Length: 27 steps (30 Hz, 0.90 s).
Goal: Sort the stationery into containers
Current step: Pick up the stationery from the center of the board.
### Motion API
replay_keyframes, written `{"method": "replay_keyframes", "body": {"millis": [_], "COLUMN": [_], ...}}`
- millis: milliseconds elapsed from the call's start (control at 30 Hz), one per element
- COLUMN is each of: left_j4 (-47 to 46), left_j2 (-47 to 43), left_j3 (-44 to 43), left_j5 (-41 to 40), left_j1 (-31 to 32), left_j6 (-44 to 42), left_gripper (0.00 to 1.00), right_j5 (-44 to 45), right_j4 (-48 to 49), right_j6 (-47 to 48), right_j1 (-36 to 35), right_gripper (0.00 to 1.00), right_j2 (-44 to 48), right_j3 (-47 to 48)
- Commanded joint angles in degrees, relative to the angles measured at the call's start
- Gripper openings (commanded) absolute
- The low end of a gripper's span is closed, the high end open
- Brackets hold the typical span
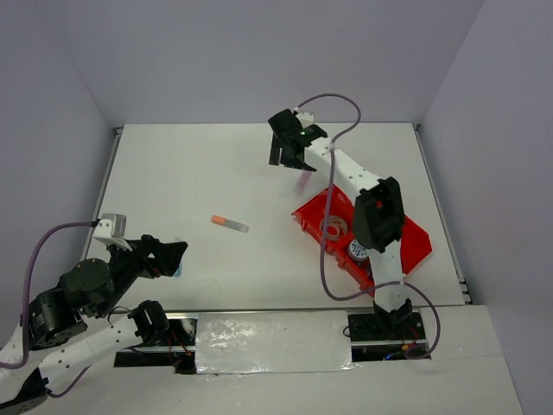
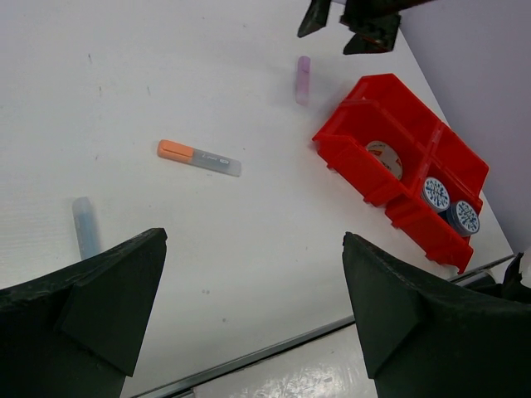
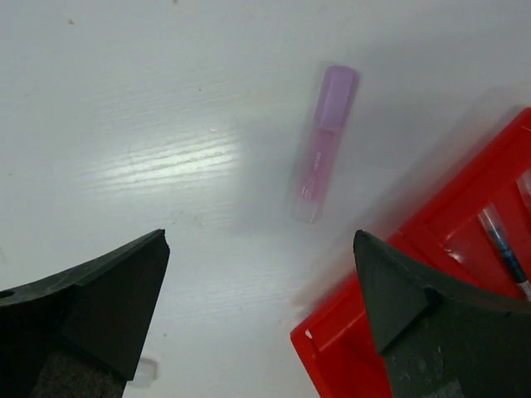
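The pink stick [image 3: 323, 145] lies untouched beyond the right fingers [image 3: 91, 307], which stand spread and empty.

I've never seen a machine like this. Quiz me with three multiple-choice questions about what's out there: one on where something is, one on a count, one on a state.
1. Where does the pink stick lie relative to the red tray?
A. inside it
B. on the table, just outside it
C. on top of its rolls

2. How many blue-white patterned rolls sit in the tray?
A. none
B. four
C. two

3. How does the right tool stand?
A. open, holding nothing
B. shut on the pink stick
C. shut on a roll

Answers:
1 B: the stick lies flat on the white surface, off the tray's edge.
2 C: the left wrist view shows two of them side by side in the tray.
3 A: its fingers are spread wide, with only table and the untouched stick between them.
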<state>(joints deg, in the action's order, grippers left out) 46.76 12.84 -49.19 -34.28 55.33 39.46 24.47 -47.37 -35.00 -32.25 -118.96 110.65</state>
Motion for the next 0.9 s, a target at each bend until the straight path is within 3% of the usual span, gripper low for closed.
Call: {"method": "replay_keyframes", "body": {"millis": [0, 100, 333, 433, 567, 800, 867], "left_j4": [-1.59, -1.85, -2.03, -2.20, -2.03, -2.38, -2.38], "left_j2": [1.13, 1.66, 3.15, 3.42, 3.86, 4.12, 4.56], "left_j3": [-1.61, -1.52, -1.44, -1.44, -1.44, -1.44, -1.35], "left_j5": [-0.61, -0.17, 0.18, 0.36, 0.27, 0.53, 0.80], "left_j1": [0.30, 0.30, 0.22, 0.30, 0.22, 0.22, 0.30], "left_j6": [0.26, 0.00, -0.35, -0.44, -0.26, -0.53, -0.70], "left_gripper": [0.99, 0.99, 0.99, 0.99, 0.99, 0.99, 0.99], "right_j5": [-0.65, -1.96, -10.04, -15.31, -15.32, -23.68, -24.11], "right_j4": [-8.78, -8.71, -1.06, -4.37, -9.40, -8.69, -9.41], "right_j6": [1.35, 0.64, 1.16, 4.41, 5.73, 8.63, 9.95], "right_j1": [1.57, 3.59, 8.08, 9.13, 9.75, 10.54, 10.37], "right_gripper": [0.98, 0.97, 0.92, 0.88, 0.86, 0.43, 0.17], "right_j2": [-7.06, -11.03, -11.46, -17.07, -23.42, -26.85, -27.56], "right_j3": [12.79, 14.60, 5.10, 9.74, 17.49, 16.96, 18.11]}}
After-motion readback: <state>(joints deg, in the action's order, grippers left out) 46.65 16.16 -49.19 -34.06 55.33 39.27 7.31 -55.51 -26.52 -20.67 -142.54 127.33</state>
